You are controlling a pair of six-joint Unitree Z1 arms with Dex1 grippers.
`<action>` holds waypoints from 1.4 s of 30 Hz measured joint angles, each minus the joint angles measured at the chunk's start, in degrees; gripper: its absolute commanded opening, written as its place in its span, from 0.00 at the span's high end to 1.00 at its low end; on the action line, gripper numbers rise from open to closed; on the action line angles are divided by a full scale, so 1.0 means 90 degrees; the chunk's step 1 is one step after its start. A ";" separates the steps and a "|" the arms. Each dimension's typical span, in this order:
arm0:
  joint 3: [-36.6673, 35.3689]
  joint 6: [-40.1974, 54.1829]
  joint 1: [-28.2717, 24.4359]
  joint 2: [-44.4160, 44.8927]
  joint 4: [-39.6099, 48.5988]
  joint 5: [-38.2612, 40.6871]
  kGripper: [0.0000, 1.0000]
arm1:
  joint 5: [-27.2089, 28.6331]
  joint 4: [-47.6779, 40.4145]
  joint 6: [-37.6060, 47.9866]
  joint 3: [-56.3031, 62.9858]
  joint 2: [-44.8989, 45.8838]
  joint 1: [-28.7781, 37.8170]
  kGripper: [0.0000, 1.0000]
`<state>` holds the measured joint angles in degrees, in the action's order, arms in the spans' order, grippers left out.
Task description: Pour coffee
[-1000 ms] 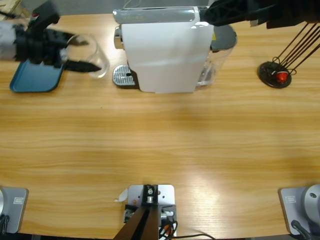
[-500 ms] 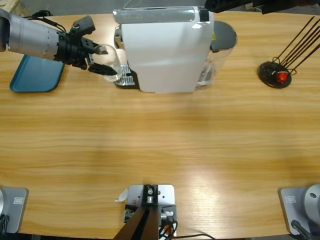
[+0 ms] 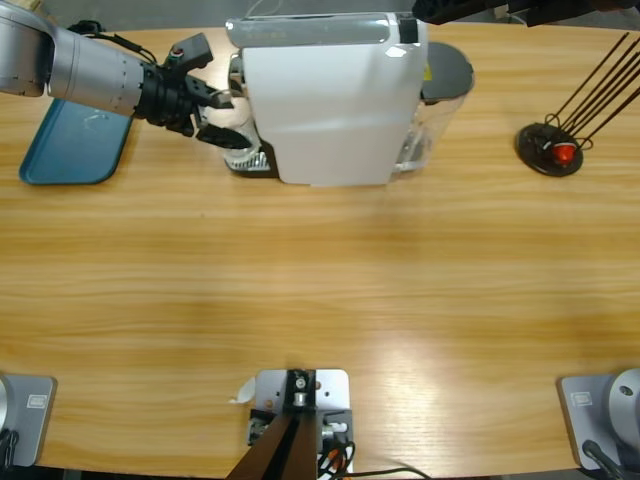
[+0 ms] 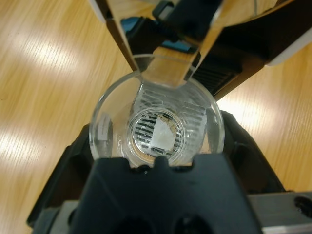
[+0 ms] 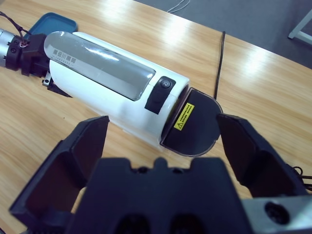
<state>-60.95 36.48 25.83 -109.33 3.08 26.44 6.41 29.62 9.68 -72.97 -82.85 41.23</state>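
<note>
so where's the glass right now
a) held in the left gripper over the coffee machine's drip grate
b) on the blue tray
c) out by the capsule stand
a: the left gripper is shut on the glass, and the left wrist view shows the coffee machine's drip grate through its bottom.

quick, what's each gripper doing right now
Left gripper: shut on the glass, at the coffee machine's drip tray.
Right gripper: open, holding nothing, above the machine.

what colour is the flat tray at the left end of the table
The tray is teal blue, clearest in the high view; the left arm reaches across above part of it.
</note>
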 measured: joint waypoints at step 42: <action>-0.0168 -0.0142 0.0064 -0.0246 0.0000 0.0357 0.00 | -0.0078 0.0000 -0.0014 -0.0014 -0.0126 0.0000 0.00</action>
<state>-62.46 35.20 26.40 -111.55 3.09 29.65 5.71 29.62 9.55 -73.09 -83.98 41.23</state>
